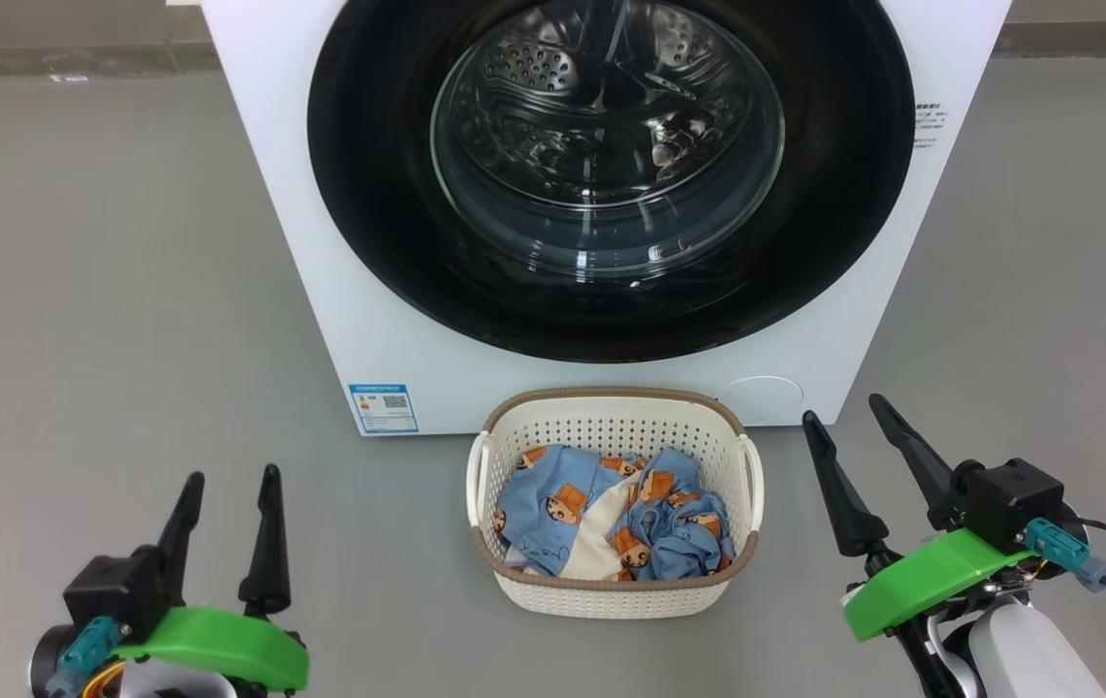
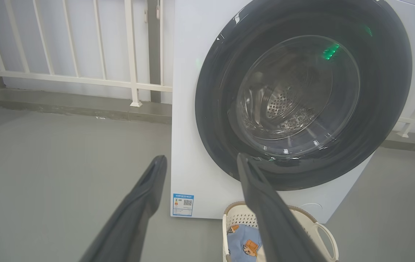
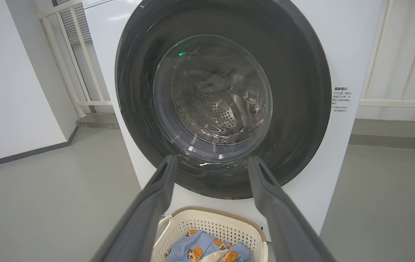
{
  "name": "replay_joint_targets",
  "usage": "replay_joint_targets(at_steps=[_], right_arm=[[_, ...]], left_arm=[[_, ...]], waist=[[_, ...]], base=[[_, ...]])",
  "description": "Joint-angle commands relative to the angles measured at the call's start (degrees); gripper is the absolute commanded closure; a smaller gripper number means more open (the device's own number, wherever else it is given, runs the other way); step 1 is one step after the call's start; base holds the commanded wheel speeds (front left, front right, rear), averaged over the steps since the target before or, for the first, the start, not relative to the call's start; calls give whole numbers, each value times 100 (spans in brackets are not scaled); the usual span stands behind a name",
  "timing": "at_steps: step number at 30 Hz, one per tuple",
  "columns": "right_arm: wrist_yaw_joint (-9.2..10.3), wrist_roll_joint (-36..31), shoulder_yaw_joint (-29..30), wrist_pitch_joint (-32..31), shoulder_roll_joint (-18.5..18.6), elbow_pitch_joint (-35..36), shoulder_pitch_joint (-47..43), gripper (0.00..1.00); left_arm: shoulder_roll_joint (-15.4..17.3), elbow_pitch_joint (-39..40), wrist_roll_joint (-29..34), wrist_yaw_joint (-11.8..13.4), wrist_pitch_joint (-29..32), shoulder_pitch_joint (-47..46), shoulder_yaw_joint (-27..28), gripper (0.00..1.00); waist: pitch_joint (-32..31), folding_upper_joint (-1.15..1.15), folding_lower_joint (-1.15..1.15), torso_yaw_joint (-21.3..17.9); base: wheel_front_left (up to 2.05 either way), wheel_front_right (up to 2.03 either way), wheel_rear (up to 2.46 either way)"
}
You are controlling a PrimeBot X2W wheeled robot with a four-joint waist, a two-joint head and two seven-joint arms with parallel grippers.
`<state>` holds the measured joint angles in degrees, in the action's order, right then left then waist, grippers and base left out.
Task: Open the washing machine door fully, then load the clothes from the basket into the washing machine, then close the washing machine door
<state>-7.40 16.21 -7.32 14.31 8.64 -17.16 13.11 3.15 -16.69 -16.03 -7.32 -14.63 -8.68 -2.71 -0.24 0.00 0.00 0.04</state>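
One washing machine, one round door, one basket, two pincers.

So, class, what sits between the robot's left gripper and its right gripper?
The basket, holding the clothes, stands between the left gripper and the right gripper, touching neither, as the head view shows.

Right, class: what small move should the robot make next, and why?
Probably reach one gripper to the rim of the round glossy black washing machine door, which sits shut on the big white washing machine. The light blue printed clothes lie in the cream perforated plastic basket, and the left gripper and right gripper are open and empty.
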Motion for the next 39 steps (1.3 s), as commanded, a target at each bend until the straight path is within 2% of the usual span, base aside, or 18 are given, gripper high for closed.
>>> replay_joint_targets(at_steps=[1,20,39], right_arm=[[-9,-43,-110,69,-4,115,174,0],[-9,-47,-133,69,-24,57,194,0],[-9,-20,-158,69,-21,9,202,0]], left_arm=[[99,125,-12,-3,-37,-282,196,0],[176,60,19,66,-37,-283,132,0],[227,7,-131,92,-37,-261,80,0]], waist=[[4,0,0,1],[11,0,0,-3],[-14,0,0,-34]], base=[[0,0,0],[8,8,-15],[101,101,-201]])
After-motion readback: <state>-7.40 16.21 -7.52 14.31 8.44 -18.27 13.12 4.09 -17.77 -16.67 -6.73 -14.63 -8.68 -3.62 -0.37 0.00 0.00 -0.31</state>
